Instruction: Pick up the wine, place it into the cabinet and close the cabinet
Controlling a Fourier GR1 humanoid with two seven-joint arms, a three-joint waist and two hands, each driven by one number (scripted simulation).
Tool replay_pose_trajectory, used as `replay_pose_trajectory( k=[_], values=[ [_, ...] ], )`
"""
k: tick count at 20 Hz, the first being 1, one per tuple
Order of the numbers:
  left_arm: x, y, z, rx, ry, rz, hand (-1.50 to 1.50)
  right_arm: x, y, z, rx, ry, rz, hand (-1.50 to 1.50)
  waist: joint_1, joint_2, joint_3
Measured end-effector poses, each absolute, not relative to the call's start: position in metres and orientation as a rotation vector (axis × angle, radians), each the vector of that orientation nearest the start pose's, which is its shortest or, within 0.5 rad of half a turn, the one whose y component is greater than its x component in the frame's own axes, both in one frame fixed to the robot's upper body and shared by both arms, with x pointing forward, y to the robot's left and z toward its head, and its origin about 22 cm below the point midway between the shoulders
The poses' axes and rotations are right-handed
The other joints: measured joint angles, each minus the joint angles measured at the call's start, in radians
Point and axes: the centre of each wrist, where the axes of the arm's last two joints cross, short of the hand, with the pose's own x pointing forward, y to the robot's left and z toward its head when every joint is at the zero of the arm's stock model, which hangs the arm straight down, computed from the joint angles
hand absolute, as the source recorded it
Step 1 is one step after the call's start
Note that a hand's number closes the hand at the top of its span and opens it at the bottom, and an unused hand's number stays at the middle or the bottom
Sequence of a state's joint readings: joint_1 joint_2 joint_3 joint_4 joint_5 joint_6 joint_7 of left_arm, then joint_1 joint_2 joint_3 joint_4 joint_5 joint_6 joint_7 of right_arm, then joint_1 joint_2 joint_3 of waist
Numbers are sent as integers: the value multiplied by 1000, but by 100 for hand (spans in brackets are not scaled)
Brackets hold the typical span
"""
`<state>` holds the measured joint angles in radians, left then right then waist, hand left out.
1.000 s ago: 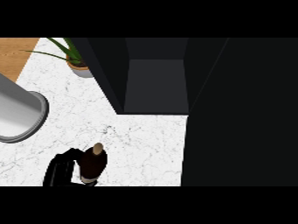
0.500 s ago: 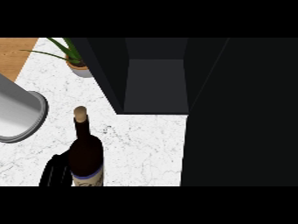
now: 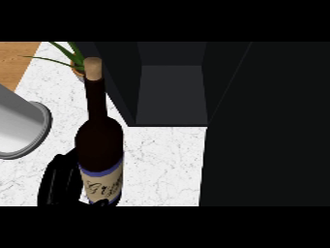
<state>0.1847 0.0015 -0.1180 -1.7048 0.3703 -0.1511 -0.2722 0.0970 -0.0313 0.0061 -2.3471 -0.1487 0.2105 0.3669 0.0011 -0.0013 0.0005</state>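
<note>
Gripping the dark glass wine bottle with the white, blue-banded label (image 3: 99,145) low on its body, black left hand (image 3: 56,181) curled round the label zone from the left, fingers partly hidden behind the glass. Holding low like this, probably to leave the slim neck and pale cork (image 3: 93,65) free to lead into the opening. Bottle near the front edge of the white marble counter (image 3: 160,164), neck leaning away toward the back, cork overlapping the small potted green plant (image 3: 71,55) at the back left corner. Cannot tell whether the base is touching the counter, as it lies out of view.

Just right of the bottle, at the back of the counter, the tall dark cabinet (image 3: 169,94) with its compartment showing open, a grey inner floor visible. Further right, a broad black panel (image 3: 275,121), judged to be the swung-out door, left wide so the bottle can pass.

At the left edge, a large grey cylinder with a rimmed end (image 3: 7,123), a standing object seen close; no right hand showing anywhere.

Judged to be in the carrying step: placing and closing not yet done. Next, moving right and back, keeping the base clear of the cabinet's front lip.
</note>
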Motion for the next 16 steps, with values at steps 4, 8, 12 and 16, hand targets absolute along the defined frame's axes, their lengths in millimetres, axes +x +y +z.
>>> replay_pose_trajectory(
  k=[4,8,12,16],
  values=[
    [223,194,17,-445,-1788,228,150,167,-237,159,181,-1894,200,-150,-3,1,0],
    [239,180,35,-432,-1804,221,150,168,-241,152,183,-1887,195,-150,-4,1,0],
    [268,160,42,-405,-1825,207,150,171,-244,152,181,-1890,203,-150,-7,2,0],
    [284,143,45,-355,-1841,175,150,168,-243,147,183,-1893,204,-150,-8,1,0]
  ],
)
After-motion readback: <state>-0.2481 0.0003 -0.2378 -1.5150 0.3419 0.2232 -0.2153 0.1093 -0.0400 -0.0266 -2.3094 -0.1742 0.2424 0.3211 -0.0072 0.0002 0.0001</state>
